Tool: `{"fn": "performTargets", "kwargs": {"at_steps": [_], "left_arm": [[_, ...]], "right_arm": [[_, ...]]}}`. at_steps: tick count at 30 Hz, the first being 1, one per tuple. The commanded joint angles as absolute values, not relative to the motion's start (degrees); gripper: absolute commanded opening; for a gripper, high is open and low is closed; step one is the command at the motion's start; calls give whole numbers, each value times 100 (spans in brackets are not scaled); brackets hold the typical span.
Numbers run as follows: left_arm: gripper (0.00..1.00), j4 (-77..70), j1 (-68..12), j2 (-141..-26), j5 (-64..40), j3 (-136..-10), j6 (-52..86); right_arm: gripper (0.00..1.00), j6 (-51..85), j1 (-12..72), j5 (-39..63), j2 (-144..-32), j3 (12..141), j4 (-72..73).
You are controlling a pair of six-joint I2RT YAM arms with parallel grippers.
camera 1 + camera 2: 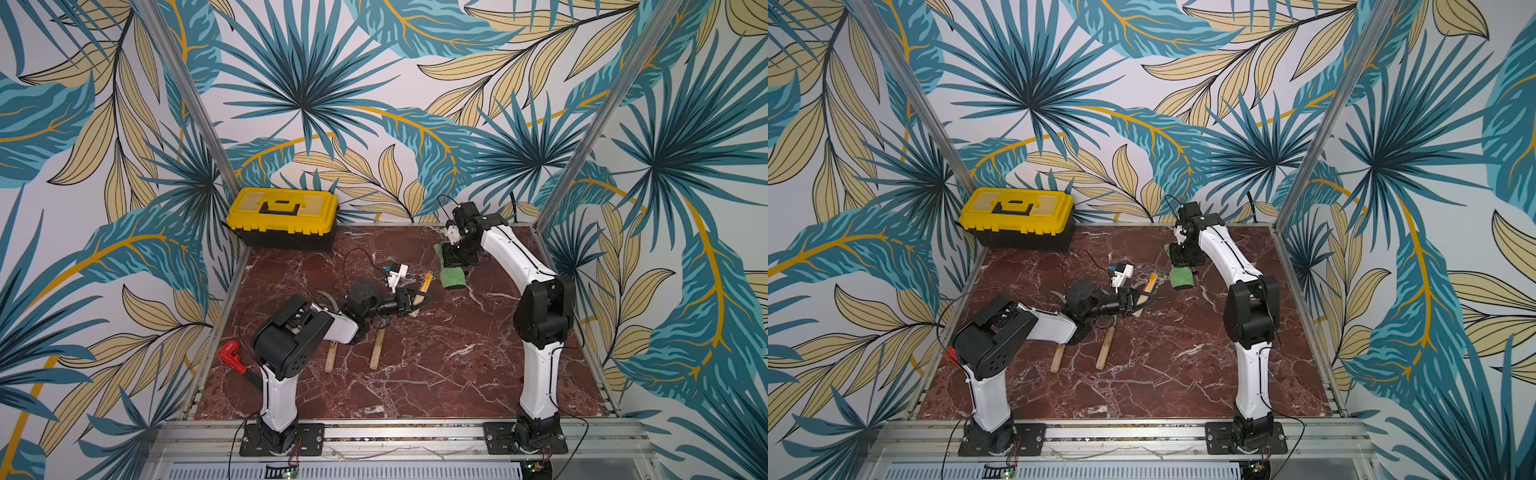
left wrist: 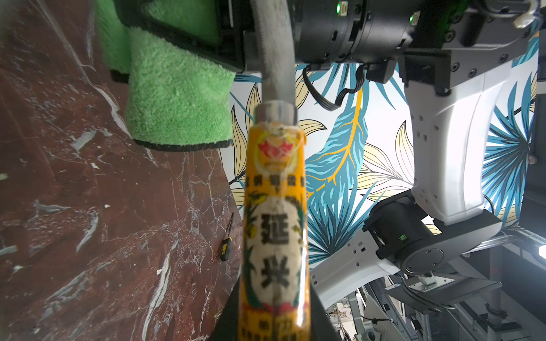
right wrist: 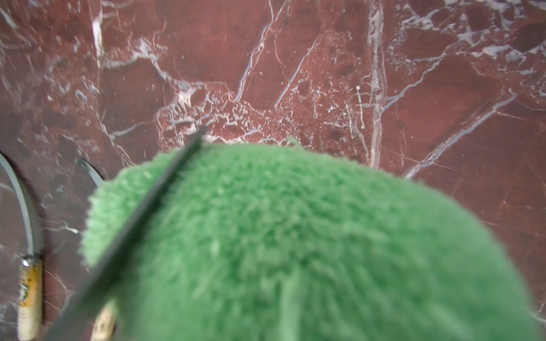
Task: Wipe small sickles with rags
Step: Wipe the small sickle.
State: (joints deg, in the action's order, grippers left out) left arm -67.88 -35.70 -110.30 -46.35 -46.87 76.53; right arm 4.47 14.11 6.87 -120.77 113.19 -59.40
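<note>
**Obscured, cut off, out of focus**

Right wrist view: rag (image 3: 295, 251) blurred, cut by picture's edge. Left wrist view: held sickle (image 2: 274, 221) soft, both ends cut off. Both top views: left arm (image 1: 336, 328) largely covers blades of two lying sickles (image 1: 377, 351).

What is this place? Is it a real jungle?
Not a jungle: the leaves are wallpaper. It looks like a robot test booth, with the left arm and right arm bolted to a metal rail, and a yellow toolbox.

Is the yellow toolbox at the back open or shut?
Shut. In both top views the toolbox has its yellow lid lying flat on the black base, with no gap.
</note>
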Motion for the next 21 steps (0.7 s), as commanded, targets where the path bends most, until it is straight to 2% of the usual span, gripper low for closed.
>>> {"fn": "performTargets", "kwargs": {"at_steps": [1,18,21], "left_arm": [[0,-6761,-3612,-11229,-4829,-4801,7628],[0,-6302,-3518,-11776,-4968,-5485,7451],[0,-6302,-3456,-11801,-4961,-5604,7471]], "right_arm": [[8,-26,1593,817,-11568,11026,-5687],[8,-183,2636,576,-9977,9546,-5151],[8,19,2637,247,-9721,9312,-5213]]}}
